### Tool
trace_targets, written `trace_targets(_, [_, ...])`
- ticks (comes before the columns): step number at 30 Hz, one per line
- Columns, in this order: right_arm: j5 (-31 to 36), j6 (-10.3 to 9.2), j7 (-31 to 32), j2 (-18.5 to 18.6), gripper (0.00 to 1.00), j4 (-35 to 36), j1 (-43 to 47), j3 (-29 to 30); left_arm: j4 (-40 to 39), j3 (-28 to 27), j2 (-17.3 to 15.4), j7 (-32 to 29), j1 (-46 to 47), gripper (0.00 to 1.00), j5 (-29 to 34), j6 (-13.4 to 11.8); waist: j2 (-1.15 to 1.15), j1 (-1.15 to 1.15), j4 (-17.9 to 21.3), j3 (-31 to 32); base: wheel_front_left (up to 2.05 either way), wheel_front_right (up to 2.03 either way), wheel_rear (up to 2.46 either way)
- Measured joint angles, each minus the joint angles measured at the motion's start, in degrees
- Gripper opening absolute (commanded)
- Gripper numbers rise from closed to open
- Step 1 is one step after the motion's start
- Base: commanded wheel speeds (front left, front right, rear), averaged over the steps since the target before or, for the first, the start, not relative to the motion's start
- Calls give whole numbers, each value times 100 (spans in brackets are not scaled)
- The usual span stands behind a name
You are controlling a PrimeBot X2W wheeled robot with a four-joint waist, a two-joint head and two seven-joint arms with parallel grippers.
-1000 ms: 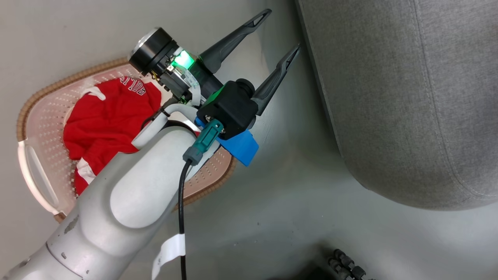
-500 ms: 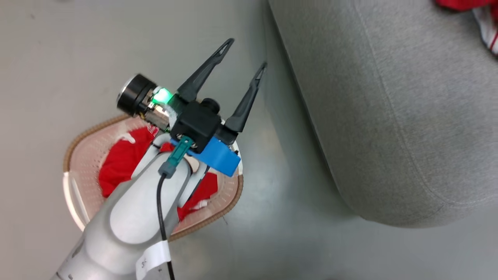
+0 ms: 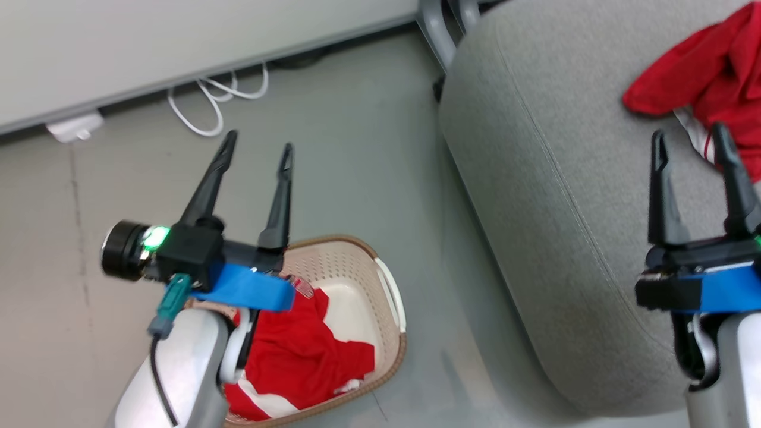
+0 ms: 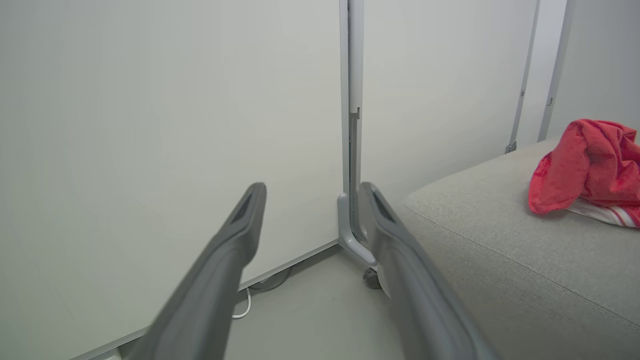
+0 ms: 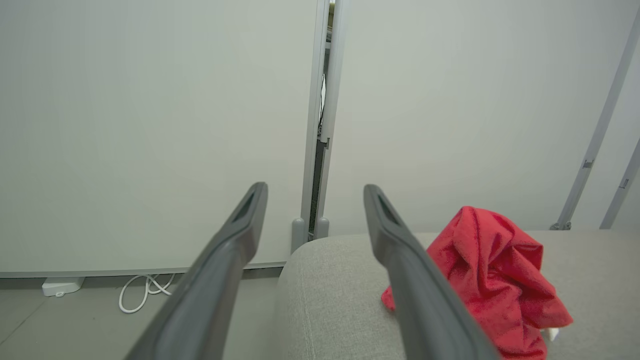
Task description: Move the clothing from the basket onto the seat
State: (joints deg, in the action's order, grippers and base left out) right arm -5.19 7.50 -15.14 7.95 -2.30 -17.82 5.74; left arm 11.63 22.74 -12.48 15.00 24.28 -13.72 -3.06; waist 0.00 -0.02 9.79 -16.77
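Note:
One red garment of the clothing lies crumpled on the grey seat at the upper right; it is also in the left wrist view and the right wrist view. A second red and white garment lies in the cream basket on the floor, partly hidden by my left arm. My left gripper is open and empty above the basket's far rim. Over the seat's near part, my right gripper is open and empty, just short of the garment.
A pale wall panel runs along the back, with a white cable loop and a small white box at its foot. Grey panel feet stand behind the seat. Grey floor lies between basket and seat.
The head camera has swung up, bringing the wall, the seat's garment and my right gripper into the picture. My left gripper stays open and now points toward the wall.

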Motion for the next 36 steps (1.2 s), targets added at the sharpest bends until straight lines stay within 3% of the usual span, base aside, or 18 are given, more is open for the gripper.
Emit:
trace_targets(7, [-27, -1, 0, -141, 100, 23, 456, -311, -172, -710, 134, 3, -774, 100, 76, 7, 0, 0, -356, 571, 0, 0, 0])
trace_targets(20, [1, -1, 0, -410, 100, -333, 1138, -625, -81, -1455, 539, 7, -1801, 100, 445, 261, 0, 0, -845, 1299, 0, 0, 0])
trace_targets(36, [-1, -1, 0, -478, 100, -577, 1345, -704, -73, -1933, 826, 7, -2036, 100, 779, 564, 0, 1, -1122, 1499, 0, 0, 0])
